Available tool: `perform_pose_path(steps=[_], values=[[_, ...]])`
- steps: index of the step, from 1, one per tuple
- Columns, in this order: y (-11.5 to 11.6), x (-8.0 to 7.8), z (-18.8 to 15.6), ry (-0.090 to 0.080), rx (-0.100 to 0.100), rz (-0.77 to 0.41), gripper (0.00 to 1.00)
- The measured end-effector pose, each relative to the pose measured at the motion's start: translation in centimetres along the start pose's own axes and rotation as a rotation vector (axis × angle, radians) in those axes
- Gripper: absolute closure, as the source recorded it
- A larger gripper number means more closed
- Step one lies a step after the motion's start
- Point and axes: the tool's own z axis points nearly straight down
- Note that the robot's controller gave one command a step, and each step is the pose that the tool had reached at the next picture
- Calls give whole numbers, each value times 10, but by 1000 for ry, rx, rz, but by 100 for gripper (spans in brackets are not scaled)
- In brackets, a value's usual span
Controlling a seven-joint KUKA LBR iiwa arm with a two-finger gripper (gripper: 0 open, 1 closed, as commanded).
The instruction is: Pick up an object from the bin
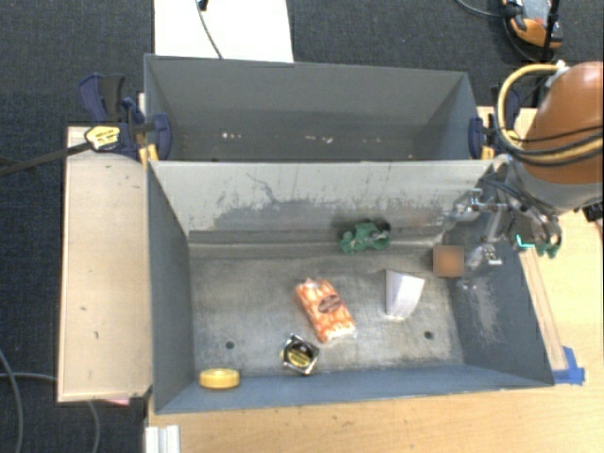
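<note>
My gripper (479,251) hangs at the bin's right side, above the foot of the sloped right wall. A small brown block (448,260) sits right against its left side, at the edge of the bin floor; whether the block is held I cannot make out. A white, cup-like piece (404,294) lies on the floor a little left of and below the block.
A green toy (363,237) rests by the back wall. An orange snack packet (326,310) lies mid-floor, a small black and yellow tape measure (299,355) near the front, and a yellow disc (219,377) in the front left corner.
</note>
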Motion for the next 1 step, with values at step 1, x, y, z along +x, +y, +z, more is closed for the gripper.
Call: perform_pose_path(steps=[1], values=[[0,-2,-4,-7,1,-2,0]])
